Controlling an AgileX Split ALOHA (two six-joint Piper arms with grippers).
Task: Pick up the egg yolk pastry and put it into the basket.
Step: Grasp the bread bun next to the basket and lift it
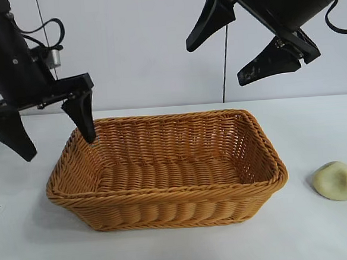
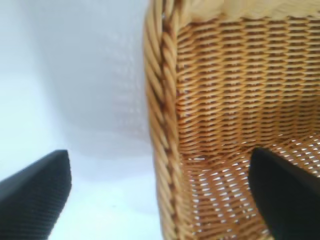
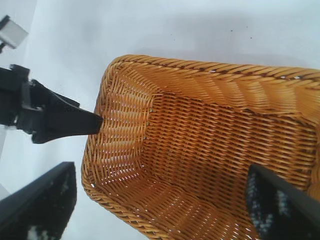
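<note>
- The left gripper (image 1: pixel 50 134) stands spread wide and empty, pointing steeply down. It straddles the basket's (image 1: pixel 167 216) short wall at the 9 o'clock end in the exterior view. One finger hangs inside the rim and the other outside over the table (image 1: pixel 182 251).
- The left wrist view confirms this. The braided rim runs between the two dark fingers (image 2: pixel 35 197), with bare table on one side and woven floor on the other. Nothing lies between them.
- The right gripper (image 1: pixel 239 45) hovers high at about 1 o'clock above the basket. Its jaws are also parted and hold nothing.
- The basket sits mid-table. The right wrist view shows much of its floor, and no pastry is visible there.
- The pastry (image 1: pixel 335 180) lies on the table at 3 o'clock, outside the basket and well apart from its wall. Neither gripper touches it.
- Judged from this, the pick has not been made, so the grasp, the carry and the drop all remain. The right gripper is the nearer one to the pastry.
</note>
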